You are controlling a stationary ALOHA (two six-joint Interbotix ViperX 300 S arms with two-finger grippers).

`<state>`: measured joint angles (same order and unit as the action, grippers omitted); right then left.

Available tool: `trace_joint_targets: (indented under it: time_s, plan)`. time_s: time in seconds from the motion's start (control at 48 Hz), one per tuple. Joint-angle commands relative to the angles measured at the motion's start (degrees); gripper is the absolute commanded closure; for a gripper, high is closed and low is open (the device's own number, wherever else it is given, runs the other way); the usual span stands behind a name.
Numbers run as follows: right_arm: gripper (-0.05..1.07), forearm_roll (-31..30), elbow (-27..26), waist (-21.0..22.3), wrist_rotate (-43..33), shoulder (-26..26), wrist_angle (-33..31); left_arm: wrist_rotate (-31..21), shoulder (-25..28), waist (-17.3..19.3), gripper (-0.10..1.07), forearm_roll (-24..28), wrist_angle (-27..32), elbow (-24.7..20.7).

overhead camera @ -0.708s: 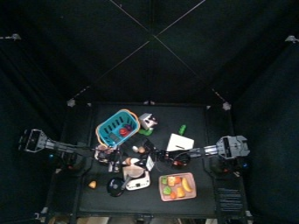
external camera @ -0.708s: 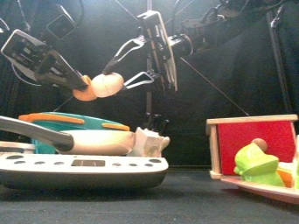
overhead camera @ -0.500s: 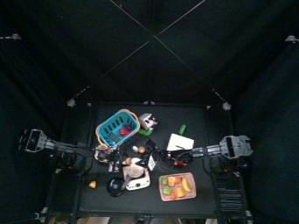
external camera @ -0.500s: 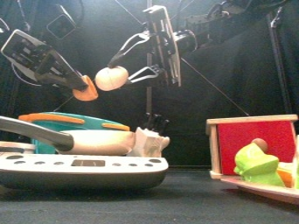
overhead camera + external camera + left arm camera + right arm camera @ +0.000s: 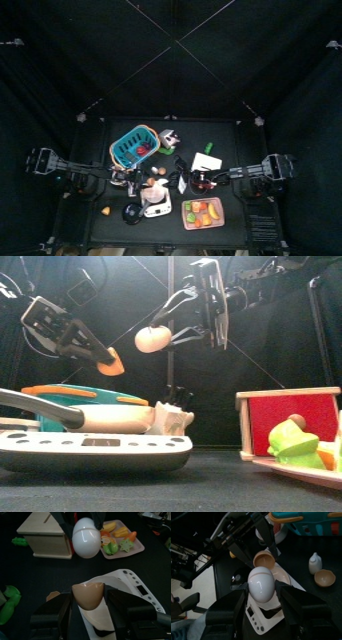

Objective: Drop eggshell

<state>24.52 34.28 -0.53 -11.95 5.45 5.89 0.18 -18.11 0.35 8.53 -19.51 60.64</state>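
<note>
The left gripper point(image 5: 87, 612) is closed on a brown eggshell half point(image 5: 88, 594), with the open side of the shell turned away from the wrist. In the front view this eggshell half point(image 5: 110, 362) hangs in the air, well above the table, at the end of the left arm that comes down from the left side.

The right gripper point(image 5: 261, 597) is clamped on a white egg part point(image 5: 260, 584), smooth and rounded. In the front view the white egg part point(image 5: 152, 338) is also in the air, a little higher than the brown half and just beside it; the two pieces are apart, with a small gap between them. The right gripper point(image 5: 178, 324) holds it from the right side.

Under both pieces a white toy stove point(image 5: 94, 448) stands near the front edge of the table. Behind it stands a teal and orange basket. Toward the front right corner there is a tray of toy fruit point(image 5: 120, 543), and beside it a wooden box point(image 5: 45, 534). In the top view the teal basket point(image 5: 135, 144) stands nearer the back left part of the table point(image 5: 227, 135).
</note>
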Motion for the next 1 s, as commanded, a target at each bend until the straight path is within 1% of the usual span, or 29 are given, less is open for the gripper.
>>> trace_joint_targets:
  time_s: [0.0, 0.125, 0.292, 0.458, 0.542, 0.771, 0.979]
  plan:
    - [0.38, -0.18, 0.26, 0.97, 0.09, 3.25, 0.88, -0.09, 2.9, 1.23, 0.3, -0.35, -0.62, -3.52]
    - [0.39, -0.18, 1.93, 1.85, 0.0, 4.75, 0.88, 0.18, 6.77, 2.37, 0.3, -1.41, -0.53, -6.5]
    - [0.39, -0.18, 3.87, 2.2, 0.0, 6.15, 1.58, -0.09, 10.72, 5.27, 0.29, -2.29, -0.53, -9.93]
    - [0.39, -0.18, 4.92, 2.29, 0.0, 6.77, 2.55, 0.0, 13.8, 7.21, 0.29, -5.98, -0.53, -12.3]
    - [0.38, 0.0, 5.19, 2.29, 0.0, 6.86, 2.64, 0.18, 15.29, 7.65, 0.29, -7.38, -0.53, -13.1]
    - [0.38, 0.09, 5.36, 2.2, 0.0, 6.86, 2.64, 0.18, 18.46, 8.96, 0.29, -7.65, -0.53, -13.89]
    - [0.39, 0.18, 5.36, 2.2, 0.0, 6.86, 2.64, 0.18, 19.34, 9.67, 0.27, -7.56, -0.53, -14.06]
